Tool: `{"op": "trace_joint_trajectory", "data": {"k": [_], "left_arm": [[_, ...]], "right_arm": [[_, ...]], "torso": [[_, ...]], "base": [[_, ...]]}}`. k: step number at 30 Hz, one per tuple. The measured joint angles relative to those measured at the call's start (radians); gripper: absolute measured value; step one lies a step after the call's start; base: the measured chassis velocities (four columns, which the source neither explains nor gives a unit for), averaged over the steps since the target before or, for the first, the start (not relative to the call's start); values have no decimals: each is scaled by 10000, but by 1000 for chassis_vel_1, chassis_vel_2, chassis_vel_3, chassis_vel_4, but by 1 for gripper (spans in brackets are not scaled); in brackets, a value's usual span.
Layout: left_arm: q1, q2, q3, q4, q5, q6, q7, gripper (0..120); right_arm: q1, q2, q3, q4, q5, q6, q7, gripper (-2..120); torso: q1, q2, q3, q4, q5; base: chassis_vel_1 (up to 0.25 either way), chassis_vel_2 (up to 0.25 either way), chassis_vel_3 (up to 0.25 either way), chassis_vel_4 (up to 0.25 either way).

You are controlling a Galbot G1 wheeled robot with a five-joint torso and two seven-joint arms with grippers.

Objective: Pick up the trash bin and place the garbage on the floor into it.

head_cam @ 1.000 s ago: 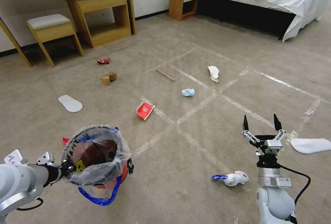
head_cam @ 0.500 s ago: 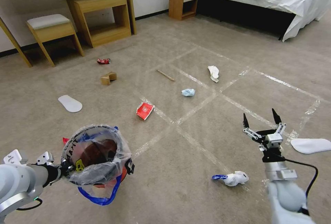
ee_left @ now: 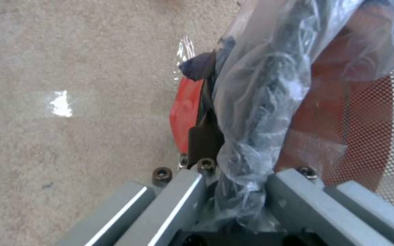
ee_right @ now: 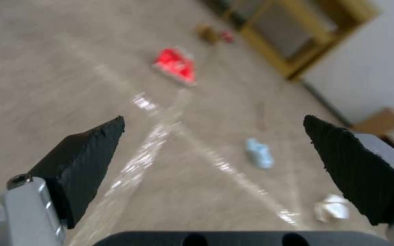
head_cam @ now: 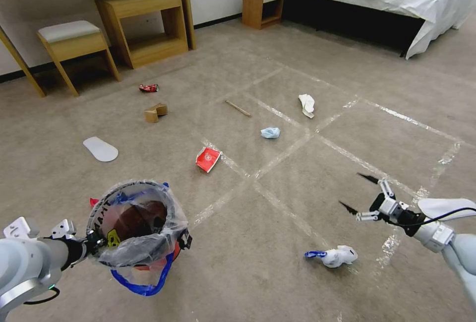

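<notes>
Head view: right gripper (head_cam: 360, 194), lower right of frame, fingers spread and empty; a crumpled plastic bag lies just below-left of it on the floor (head_cam: 277, 64). Left gripper (head_cam: 89, 243), lower left, clamps the trash bin (head_cam: 136, 223) by its rim.

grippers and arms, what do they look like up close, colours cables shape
Both arms are rounded silver-grey shells. The right gripper has two pointed black ribbed fingertips on pale metal linkages, a dark wrist collar and a thin black cable looping off it. The left gripper has grey angular metal blocks with small bolts, black fingers and a black cable under the arm.
</notes>
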Motion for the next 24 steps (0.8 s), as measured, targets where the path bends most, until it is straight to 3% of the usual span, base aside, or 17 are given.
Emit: {"op": "trace_joint_trajectory", "data": {"k": [6, 11, 24], "left_arm": [[145, -217, -16, -93, 298, 0, 56, 0], [278, -399, -46, -143, 590, 0, 181, 0], [421, -455, -174, -177, 725, 0, 202, 0]], "right_arm": [[244, -1573, -1111, -675, -56, 378, -757, 100], [166, -2313, -1482, -1149, 512, 619, -1325, 100], [-446, -2683, -1979, -757, 793, 868, -2095, 100]], "torso": [[0, 0, 0, 0, -7], [1, 0, 0, -1, -5], [1, 0, -1, 0, -4]], "base": [[0, 0, 0, 0], [0, 0, 0, 0], [0, 0, 0, 0]]}}
